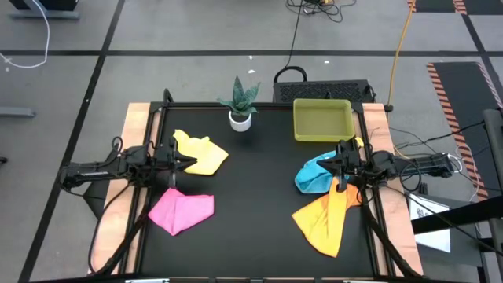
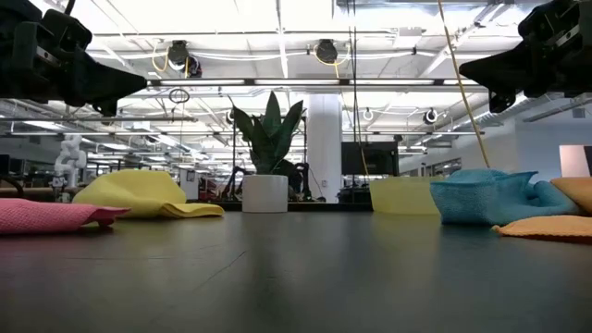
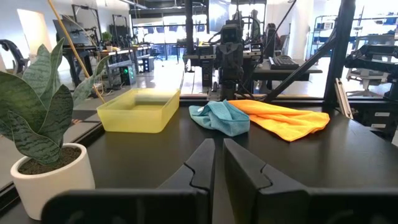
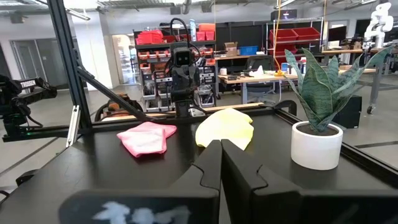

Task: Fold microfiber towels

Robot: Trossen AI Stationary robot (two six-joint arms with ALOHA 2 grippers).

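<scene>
Both hands were clenched on nothing, raised off the tabletop (image 1: pixel 251 196): left hand (image 1: pixel 187 161) beside the yellow towel (image 1: pixel 203 153), right hand (image 1: pixel 334 165) over the blue towel (image 1: pixel 314 174). Pink towel (image 1: pixel 182 211) and orange towel (image 1: pixel 326 220) lay crumpled nearer the front. Looked like no fold had started; next move called for opening a hand and dropping onto a towel corner.

Evenly lit from overhead ceiling strips (image 2: pixel 277 42), glaring white across the low view's upper half. Soft sheen on the black table (image 2: pixel 296 277), with only faint shadows under the cloths. Blurred near the low camera, sharper farther back. Own fingers (image 3: pixel 205 168) in both wrist views soft and out of focus.
</scene>
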